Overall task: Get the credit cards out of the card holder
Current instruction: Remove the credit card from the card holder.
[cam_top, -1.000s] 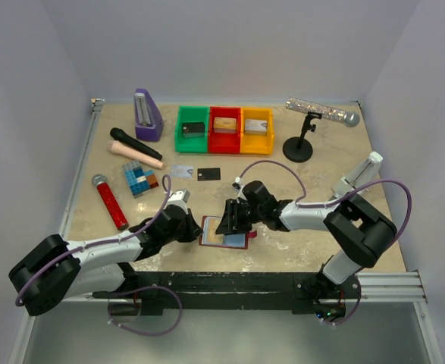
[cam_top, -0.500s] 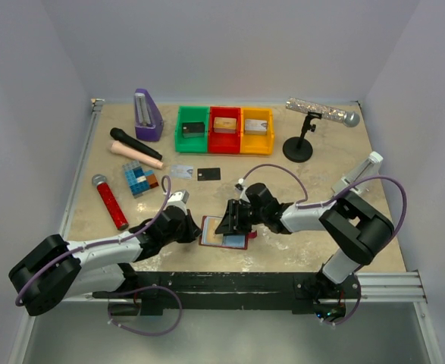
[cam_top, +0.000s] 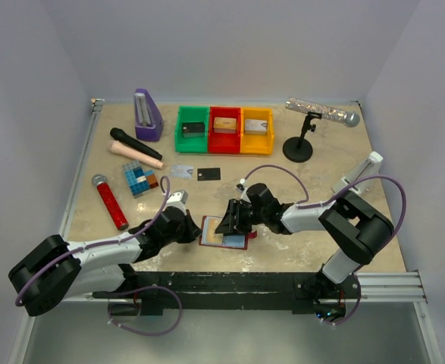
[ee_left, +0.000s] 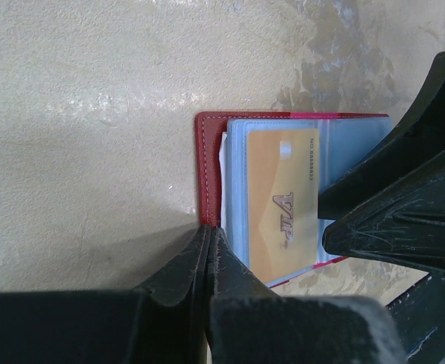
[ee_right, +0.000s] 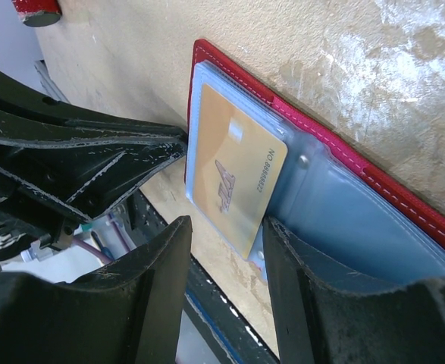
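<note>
The dark red card holder (cam_top: pixel 205 231) lies open near the table's front edge, its pale blue lining up. It also shows in the left wrist view (ee_left: pixel 207 167) and the right wrist view (ee_right: pixel 404 205). A gold-tan card (ee_left: pixel 283 197) sticks partly out of a sleeve (ee_right: pixel 233 174). My left gripper (ee_left: pixel 209 231) is shut on the holder's left red edge (cam_top: pixel 194 229). My right gripper (ee_right: pixel 226 243) is open over the holder (cam_top: pixel 233 220), with its jaws either side of the gold card's free corner. A silvery card (cam_top: pixel 180 171) and a black card (cam_top: pixel 208 174) lie loose farther back.
Green (cam_top: pixel 181 130), red (cam_top: pixel 212 130) and yellow (cam_top: pixel 244 130) trays stand at the back, each holding a card. A purple metronome (cam_top: pixel 147 115), a black microphone (cam_top: pixel 135 144), a red microphone (cam_top: pixel 111 202), a tiled block (cam_top: pixel 139 179) and a microphone stand (cam_top: pixel 298 148) surround the work area.
My right arm has shifted very slightly at the elbow. Both grippers and the card holder stay where they were.
</note>
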`<state>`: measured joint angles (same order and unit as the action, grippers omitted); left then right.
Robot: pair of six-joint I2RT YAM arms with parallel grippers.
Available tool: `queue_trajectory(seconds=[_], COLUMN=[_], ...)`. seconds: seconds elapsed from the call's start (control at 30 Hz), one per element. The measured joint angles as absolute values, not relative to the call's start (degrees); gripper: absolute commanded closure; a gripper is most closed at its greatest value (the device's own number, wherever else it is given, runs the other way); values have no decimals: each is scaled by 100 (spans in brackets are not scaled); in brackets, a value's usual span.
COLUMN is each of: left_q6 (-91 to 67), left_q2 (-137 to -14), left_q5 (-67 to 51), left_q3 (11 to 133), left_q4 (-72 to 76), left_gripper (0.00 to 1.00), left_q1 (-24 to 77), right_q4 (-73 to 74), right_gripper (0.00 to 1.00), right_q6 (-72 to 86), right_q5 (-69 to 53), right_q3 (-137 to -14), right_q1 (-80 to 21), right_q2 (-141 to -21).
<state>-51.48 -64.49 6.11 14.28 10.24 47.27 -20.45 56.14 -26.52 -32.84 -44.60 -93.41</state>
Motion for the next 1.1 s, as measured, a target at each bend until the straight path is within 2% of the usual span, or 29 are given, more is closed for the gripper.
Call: queue_trajectory(seconds=[0.33,1.1], left_q6=[-5151,-5205], left_q2=[-6449,-6504], left_q5=[617,617], left_q3=[1411,1249], left_q4=[1055,1448], left_gripper=[100,100], left_q1=[4727,4727], right_q4=[-2399,-4925], right_gripper=[52,54], right_q6=[5806,6740], right_q5=[-2661,-2845], right_q3=[-3138,-2401], right_q1=[-4449,-4268], right_q2=[-9341,-9832])
